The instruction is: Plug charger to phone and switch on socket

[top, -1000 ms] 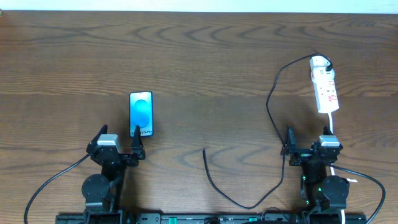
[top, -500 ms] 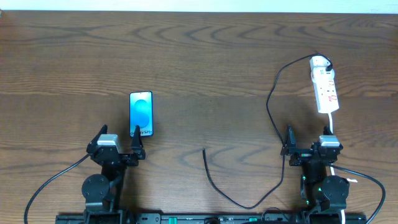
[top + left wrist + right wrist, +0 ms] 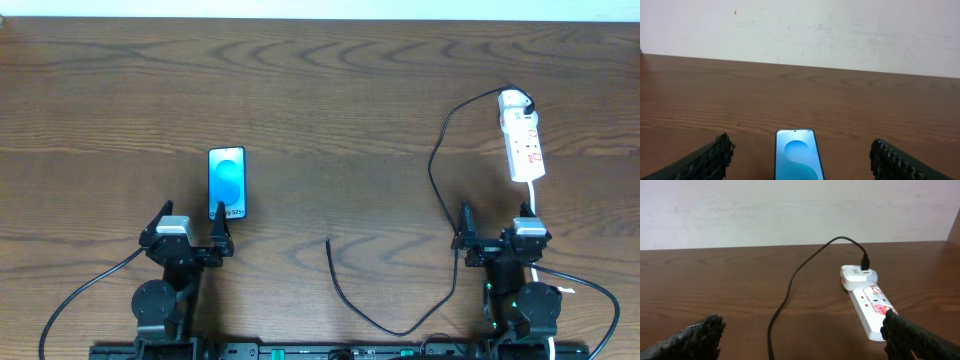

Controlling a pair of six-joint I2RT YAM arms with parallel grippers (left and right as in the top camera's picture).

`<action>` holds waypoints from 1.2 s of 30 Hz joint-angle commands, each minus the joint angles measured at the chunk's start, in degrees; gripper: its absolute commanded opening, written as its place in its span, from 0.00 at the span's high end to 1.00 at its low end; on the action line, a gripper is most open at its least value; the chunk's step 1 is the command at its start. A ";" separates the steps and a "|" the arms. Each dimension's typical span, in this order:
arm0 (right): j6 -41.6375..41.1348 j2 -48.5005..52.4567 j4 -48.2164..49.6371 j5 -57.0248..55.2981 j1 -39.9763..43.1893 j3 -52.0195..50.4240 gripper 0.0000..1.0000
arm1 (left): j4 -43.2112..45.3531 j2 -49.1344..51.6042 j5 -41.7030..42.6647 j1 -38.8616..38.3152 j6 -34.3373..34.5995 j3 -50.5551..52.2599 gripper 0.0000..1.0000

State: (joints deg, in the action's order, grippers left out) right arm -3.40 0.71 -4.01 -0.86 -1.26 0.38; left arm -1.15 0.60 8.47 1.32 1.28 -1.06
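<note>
The left gripper [image 3: 193,214] sat at the lower left of the overhead view with its two fingers wide apart and nothing between them. The phone [image 3: 226,183] lay flat on the brown wooden table [image 3: 320,90] just above it, blue screen up, with its near end right beside one finger. The right gripper [image 3: 495,220] sat at the lower right, also wide apart and holding nothing. Above it, at the upper right, lay the white socket [image 3: 522,140], and the charger [image 3: 435,180] was already plugged in at its far end. The thin black cable ran down past the right gripper, looped along the bottom, and its loose tip [image 3: 328,242] lay in the lower middle, between the two arms and well apart from the phone. It looked like no step had begun. Next, a gripper probably needed to pinch the small tip, line it up with the phone's near end and push it in, then press the socket's switch.
</note>
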 commanded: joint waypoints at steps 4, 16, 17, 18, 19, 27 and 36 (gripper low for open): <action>0.68 -0.42 -0.26 0.11 -0.33 -0.07 0.01 | -2.21 -0.33 1.33 -0.22 -0.13 0.83 0.10; 0.68 -0.42 -0.26 0.11 -0.33 -0.07 0.01 | -2.21 -0.33 1.33 -0.22 -0.15 0.83 0.10; 0.68 -0.42 -0.26 0.11 -0.33 -0.07 0.01 | -2.21 -0.33 1.33 -0.22 -0.15 0.83 0.10; 0.68 -0.42 -0.26 0.11 -0.33 -0.07 0.01 | -2.16 -0.33 1.33 -0.22 -0.15 0.83 0.10; 0.68 -0.42 -0.26 0.11 -0.33 -0.07 0.01 | -1.99 -0.33 1.33 -0.22 -0.15 0.83 0.10; 0.68 -0.42 -0.26 0.11 -0.33 -0.07 0.01 | -1.62 -0.33 1.36 -0.22 -0.13 0.83 0.10; 0.68 -0.42 -0.26 0.11 -0.33 -0.07 0.01 | -1.55 -0.33 1.36 -0.22 -0.17 0.83 0.10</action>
State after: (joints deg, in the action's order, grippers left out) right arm -3.40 0.71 -4.03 -0.86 -1.26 0.38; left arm -1.06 0.60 8.47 1.32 1.28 -1.06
